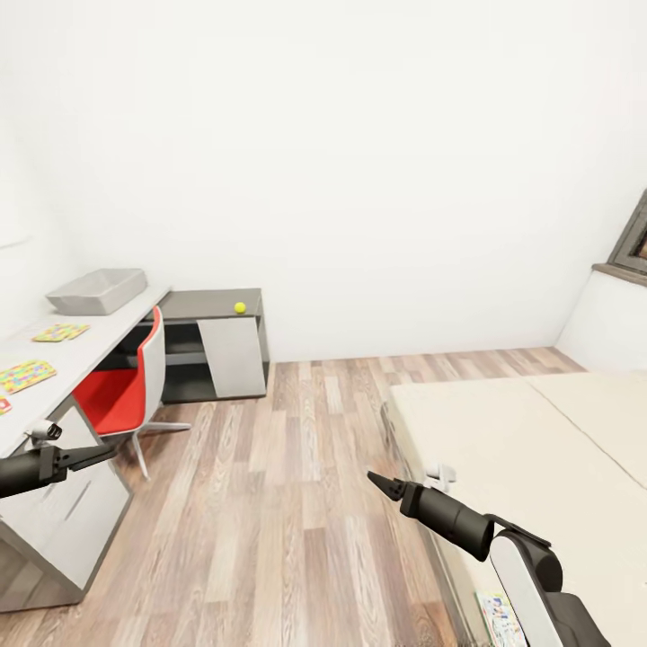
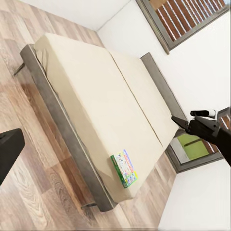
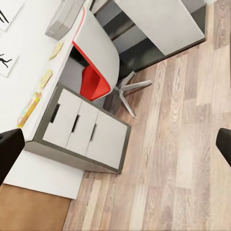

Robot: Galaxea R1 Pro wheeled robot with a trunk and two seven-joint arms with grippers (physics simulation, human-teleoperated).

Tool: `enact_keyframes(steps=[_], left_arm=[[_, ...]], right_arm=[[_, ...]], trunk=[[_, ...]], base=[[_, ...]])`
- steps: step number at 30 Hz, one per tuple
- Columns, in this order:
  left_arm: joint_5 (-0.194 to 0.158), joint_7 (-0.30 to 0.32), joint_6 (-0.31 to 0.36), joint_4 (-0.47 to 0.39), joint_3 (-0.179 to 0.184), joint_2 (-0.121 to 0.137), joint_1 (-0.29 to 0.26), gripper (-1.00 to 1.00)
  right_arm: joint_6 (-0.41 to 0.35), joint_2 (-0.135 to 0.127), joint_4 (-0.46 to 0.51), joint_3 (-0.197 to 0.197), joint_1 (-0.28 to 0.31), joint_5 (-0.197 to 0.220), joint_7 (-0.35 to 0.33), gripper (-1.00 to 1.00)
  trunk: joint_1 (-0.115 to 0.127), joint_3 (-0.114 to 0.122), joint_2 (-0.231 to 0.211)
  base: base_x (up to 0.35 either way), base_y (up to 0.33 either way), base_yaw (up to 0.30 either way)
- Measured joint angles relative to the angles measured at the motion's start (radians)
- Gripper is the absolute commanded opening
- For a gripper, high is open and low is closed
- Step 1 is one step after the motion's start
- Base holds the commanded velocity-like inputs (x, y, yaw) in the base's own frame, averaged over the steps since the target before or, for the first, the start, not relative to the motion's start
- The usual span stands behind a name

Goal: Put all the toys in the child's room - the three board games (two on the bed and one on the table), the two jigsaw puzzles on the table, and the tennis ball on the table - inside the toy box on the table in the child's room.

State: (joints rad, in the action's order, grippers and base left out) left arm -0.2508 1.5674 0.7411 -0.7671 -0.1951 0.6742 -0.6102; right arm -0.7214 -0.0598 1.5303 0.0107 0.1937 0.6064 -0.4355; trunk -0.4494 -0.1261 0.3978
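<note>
pale grey desk top (image 1: 108, 337) runs along the left wall. on it, left to right in head view: 2 jigsaw puzzles, one near (image 1: 25, 375) and one further back (image 1: 60, 332), then 1 light grey toy box (image 1: 97, 290) at the far end, then 1 tennis ball (image 1: 240, 307) on the dark grey corner section. a scrap of a colourful item sits at the desk's left edge, too cropped to id. 1 red-seat chair (image 1: 126, 395) is tucked between the drawers and corner unit, part under the desk. wood plank floor (image 1: 288, 503) lies between desk and bed. left gripper (image 1: 94, 454) hangs by the drawers, fingers spread wide, holding nothing. right gripper (image 1: 386, 485) is over the floor beside the bed (image 1: 530, 458); wrist view shows its fingers spread wide. 1 board game (image 2: 124, 168) lies flat near the mattress's foot corner.
</note>
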Motion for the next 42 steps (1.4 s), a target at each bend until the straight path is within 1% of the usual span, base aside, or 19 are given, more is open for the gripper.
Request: enact_keyframes(steps=[24,31,42], left_arm=[[-0.002,0.0,-0.001,0.013,0.0,0.0,0.0,1.0],[-0.002,0.0,-0.001,0.014,0.0,0.0,0.0,1.0],[-0.002,0.0,-0.002,0.014,0.0,0.0,0.0,1.0]], right_arm=[[-0.003,0.0,-0.001,0.0,0.0,0.003,0.0,1.0],[-0.003,0.0,-0.001,0.0,0.0,0.004,0.0,1.0],[-0.004,-0.001,-0.001,0.0,0.0,0.006,0.001,1.0]], trunk=[[0.0,0.0,0.0],[0.0,0.0,0.0],[0.0,0.0,0.0]], base=[[0.0,0.273,-0.274],[0.0,0.105,-0.28],[0.0,0.017,-0.28]])
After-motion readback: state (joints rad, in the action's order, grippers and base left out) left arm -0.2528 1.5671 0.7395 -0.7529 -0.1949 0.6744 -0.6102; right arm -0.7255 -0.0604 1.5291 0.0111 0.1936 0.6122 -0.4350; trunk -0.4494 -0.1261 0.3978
